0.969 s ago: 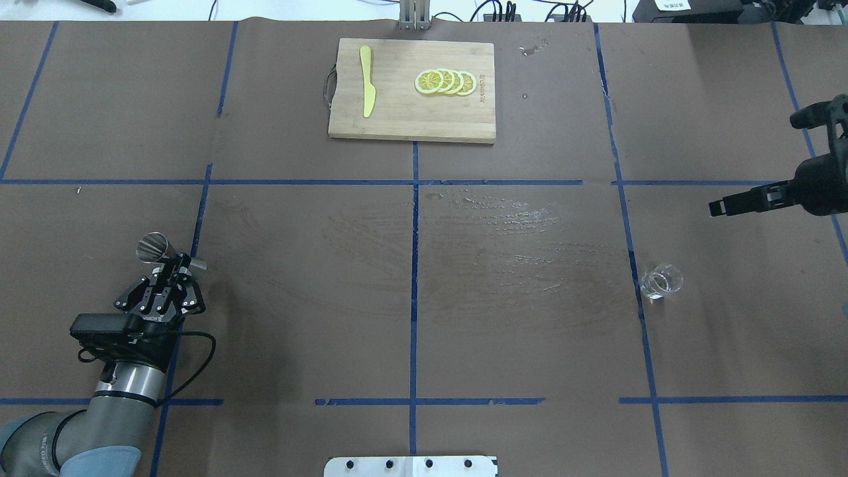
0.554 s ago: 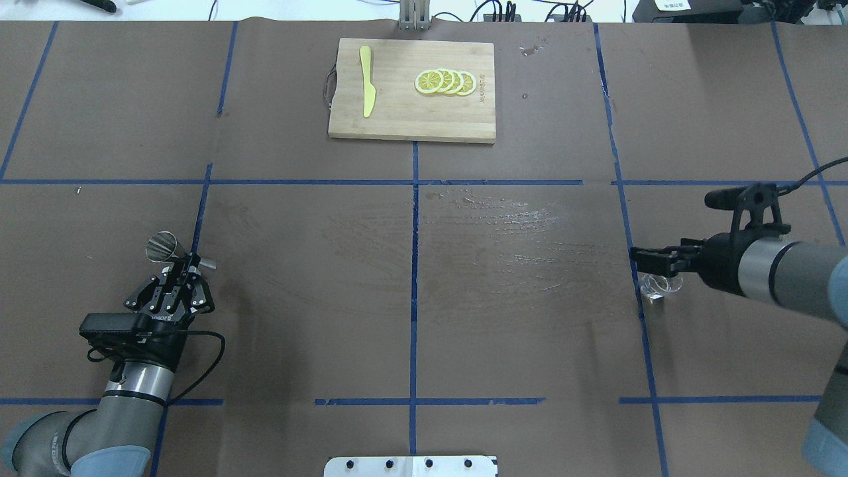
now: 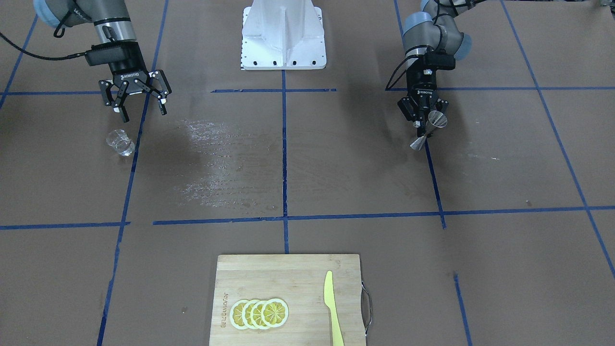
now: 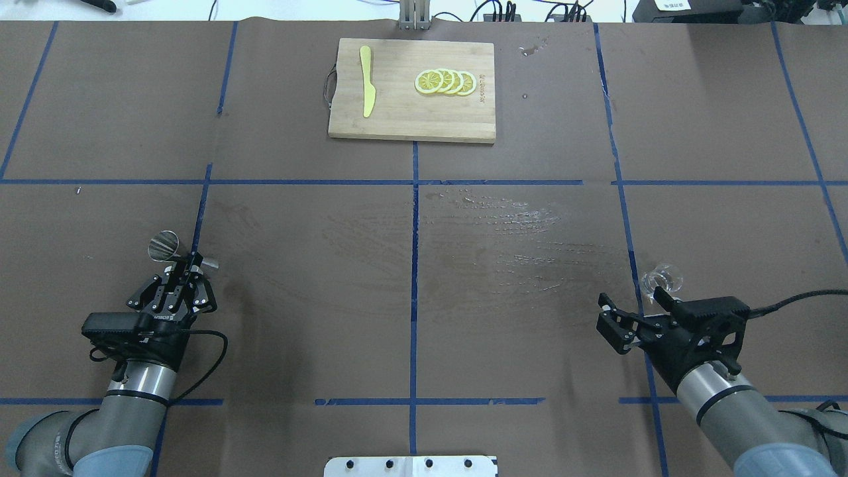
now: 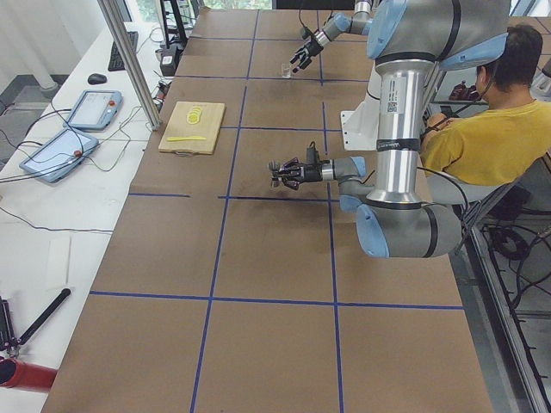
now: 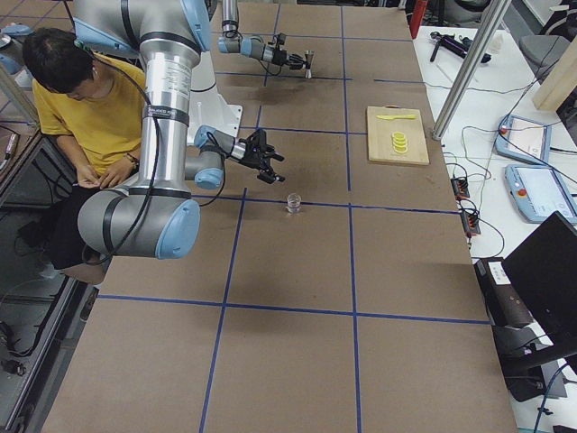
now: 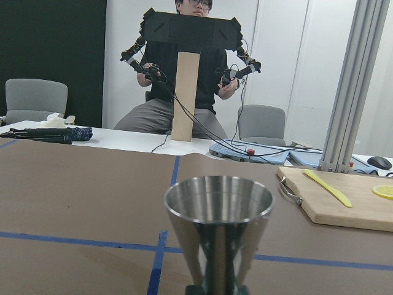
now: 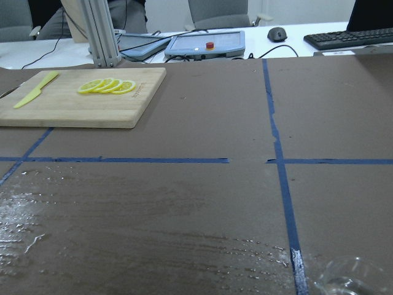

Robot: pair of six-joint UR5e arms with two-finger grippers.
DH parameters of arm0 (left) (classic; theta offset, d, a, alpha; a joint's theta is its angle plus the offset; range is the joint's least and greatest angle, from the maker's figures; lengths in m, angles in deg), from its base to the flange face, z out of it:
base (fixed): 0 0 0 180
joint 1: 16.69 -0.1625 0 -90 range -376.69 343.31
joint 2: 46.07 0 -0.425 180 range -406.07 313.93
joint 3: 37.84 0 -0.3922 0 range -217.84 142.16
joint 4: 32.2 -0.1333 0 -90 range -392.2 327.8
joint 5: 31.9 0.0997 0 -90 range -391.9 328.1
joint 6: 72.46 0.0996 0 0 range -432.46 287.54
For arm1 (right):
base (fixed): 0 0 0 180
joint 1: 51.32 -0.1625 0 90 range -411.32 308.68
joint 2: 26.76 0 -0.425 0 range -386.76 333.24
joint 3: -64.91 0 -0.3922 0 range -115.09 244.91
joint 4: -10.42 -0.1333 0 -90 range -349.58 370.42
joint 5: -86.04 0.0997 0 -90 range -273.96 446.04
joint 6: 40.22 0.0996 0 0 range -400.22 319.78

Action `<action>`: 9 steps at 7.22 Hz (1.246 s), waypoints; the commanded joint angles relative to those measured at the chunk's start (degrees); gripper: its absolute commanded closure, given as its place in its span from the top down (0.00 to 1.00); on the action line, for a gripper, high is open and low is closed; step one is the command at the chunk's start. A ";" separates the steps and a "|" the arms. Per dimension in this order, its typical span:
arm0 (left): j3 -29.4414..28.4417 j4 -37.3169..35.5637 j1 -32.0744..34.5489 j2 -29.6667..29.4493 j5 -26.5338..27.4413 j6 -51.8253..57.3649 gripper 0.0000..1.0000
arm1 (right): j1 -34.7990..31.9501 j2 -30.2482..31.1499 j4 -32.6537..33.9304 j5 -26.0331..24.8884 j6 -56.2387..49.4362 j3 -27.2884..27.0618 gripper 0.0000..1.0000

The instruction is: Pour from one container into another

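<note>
The clear glass cup (image 4: 662,278) stands upright on the brown table at the right, also seen in the front view (image 3: 120,142) and at the right wrist view's bottom edge (image 8: 350,281). My right gripper (image 4: 629,297) is open just behind the glass on the robot's side, with the glass off its outer fingertip and not between the fingers (image 3: 121,114). The steel jigger (image 4: 173,252) is held at its waist by my left gripper (image 4: 182,265), upright, at the table's left. It fills the left wrist view (image 7: 218,227), open cone up.
A wooden cutting board (image 4: 411,119) with lemon slices (image 4: 445,82) and a yellow knife (image 4: 366,89) lies at the far middle. A wet patch (image 4: 503,225) spreads across the table's middle. The robot base (image 3: 283,43) is at the near edge. An operator (image 5: 482,129) sits behind the robot.
My right arm swung in from the far right, passed over the glass, and now sits behind it with its fingers open. The left gripper with the jigger shifted slightly right.
</note>
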 commanded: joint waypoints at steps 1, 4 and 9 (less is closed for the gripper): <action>0.20 0.00 0.03 -0.22 0.03 -0.03 0.00 | 1.54 0.18 1.95 -8.17 14.30 7.19 1.00; -0.06 0.00 -0.15 -0.75 0.03 -0.12 0.00 | 1.54 0.01 1.95 -10.73 14.88 12.21 1.00; -1.28 1.14 -0.32 -0.66 -0.06 -0.47 0.00 | 1.37 -1.31 2.12 -10.39 14.09 14.51 0.99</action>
